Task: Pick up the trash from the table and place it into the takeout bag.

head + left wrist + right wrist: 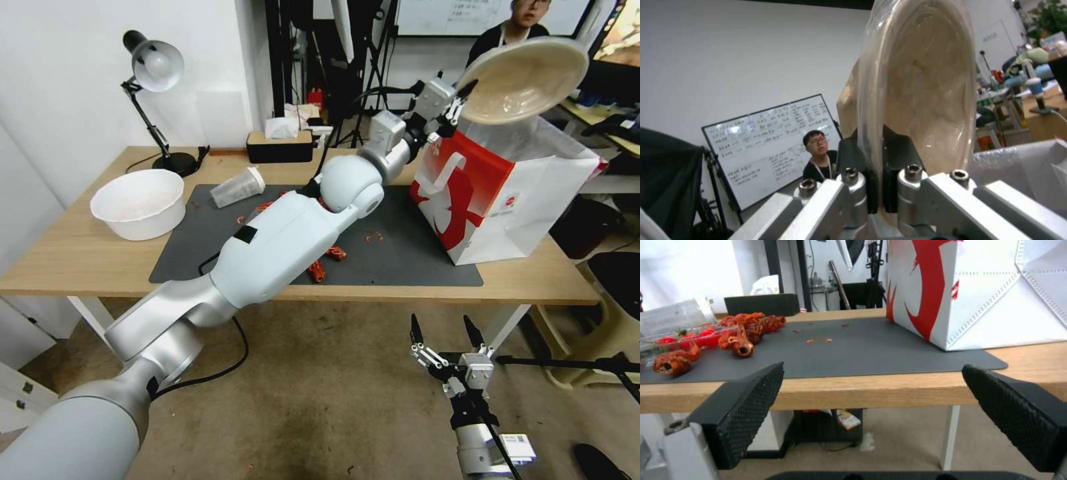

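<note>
The left tool (459, 105) pinched the beige bowl (523, 79) by its rim, tilted above the takeout bag (497, 200); that thin hold risked slipping and missing. The right tool (445, 340) hung wide just out from the worktop's (80, 257) front edge.

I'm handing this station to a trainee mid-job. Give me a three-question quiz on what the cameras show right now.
1. True or false: the left gripper is shut on the beige bowl.
2. Over what does the bowl hang? A) big white bowl B) takeout bag C) lamp
3. The right gripper, in front of the table edge, is ____.

Key: 1 true; 2 B; 3 open
</note>
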Motion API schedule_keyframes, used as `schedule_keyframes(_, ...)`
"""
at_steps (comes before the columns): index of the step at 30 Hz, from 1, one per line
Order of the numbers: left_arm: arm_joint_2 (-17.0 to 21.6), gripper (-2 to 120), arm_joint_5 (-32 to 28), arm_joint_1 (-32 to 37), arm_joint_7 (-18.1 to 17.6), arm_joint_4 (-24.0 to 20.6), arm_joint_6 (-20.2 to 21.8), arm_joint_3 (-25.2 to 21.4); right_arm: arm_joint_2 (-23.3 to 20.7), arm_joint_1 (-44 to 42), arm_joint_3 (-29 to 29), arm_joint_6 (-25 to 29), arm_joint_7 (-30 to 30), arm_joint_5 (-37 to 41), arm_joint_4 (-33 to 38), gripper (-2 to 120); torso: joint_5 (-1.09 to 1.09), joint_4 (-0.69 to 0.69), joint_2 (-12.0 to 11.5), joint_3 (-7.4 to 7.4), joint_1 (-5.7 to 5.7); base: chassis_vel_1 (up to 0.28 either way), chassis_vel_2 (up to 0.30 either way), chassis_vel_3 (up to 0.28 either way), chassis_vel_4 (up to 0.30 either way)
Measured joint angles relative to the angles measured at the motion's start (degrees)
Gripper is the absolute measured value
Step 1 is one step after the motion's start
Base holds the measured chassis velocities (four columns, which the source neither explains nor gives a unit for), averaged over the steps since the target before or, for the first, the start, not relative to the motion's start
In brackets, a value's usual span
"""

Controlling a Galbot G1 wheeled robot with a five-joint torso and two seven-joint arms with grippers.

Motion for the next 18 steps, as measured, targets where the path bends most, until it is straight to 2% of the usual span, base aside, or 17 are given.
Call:
schedule_keyframes(4, 0.0, 0, 0.2, 0.0, 0.1, 0.0, 0.0, 0.1, 0.0, 0.0, 0.0, 0.0, 0.0, 0.0, 0.0, 100, 0.00, 0.00, 0.0, 0.00, 0.00, 0.000, 0.000, 0.000, 0.000)
schedule_keyframes(5, 0.2, 10, 0.6, -0.1, 0.6, 0.0, 0.1, 0.3, 0.0, 0.0, 0.0, 0.0, 0.0, 0.0, 0.0, 100, 0.00, 0.00, 0.0, 0.00, 0.00, 0.000, 0.000, 0.000, 0.000)
schedule_keyframes(7, 0.3, 12, 0.7, -0.2, 0.7, -0.1, 0.2, 0.3, 0.0, 0.0, 0.0, 0.0, 0.0, 0.0, 0.0, 100, 0.00, 0.00, 0.0, 0.00, 0.00, 0.000, 0.000, 0.000, 0.000)
schedule_keyframes(12, 0.4, 35, 0.8, -0.2, 1.1, -0.3, 0.5, 0.4, 0.0, 0.0, 0.0, 0.0, 0.0, 0.0, 0.0, 100, 0.00, 0.01, 0.0, 0.00, 0.00, 0.000, 0.000, 0.000, 0.000)
schedule_keyframes(14, 0.4, 38, 0.8, -0.2, 1.2, -0.5, 0.6, 0.4, 0.0, 0.0, 0.0, 0.0, 0.0, 0.0, 0.0, 100, -0.01, 0.01, 0.0, 0.00, 0.00, 0.000, 0.000, 0.000, 0.000)
schedule_keyframes(16, 0.4, 53, 0.8, -0.3, 1.2, -0.5, 0.8, 0.4, 0.0, 0.0, 0.0, 0.0, 0.0, 0.0, -0.1, 100, 0.00, 0.00, 0.0, 0.00, 0.00, 0.000, 0.000, 0.000, 0.000)
schedule_keyframes(18, 0.4, 55, 0.8, -0.4, 1.2, -0.6, 0.9, 0.4, 0.1, 0.0, 0.0, 0.0, 0.0, 0.0, -0.1, 100, -0.01, 0.00, 0.0, 0.00, 0.00, 0.000, 0.000, 0.000, 0.000)
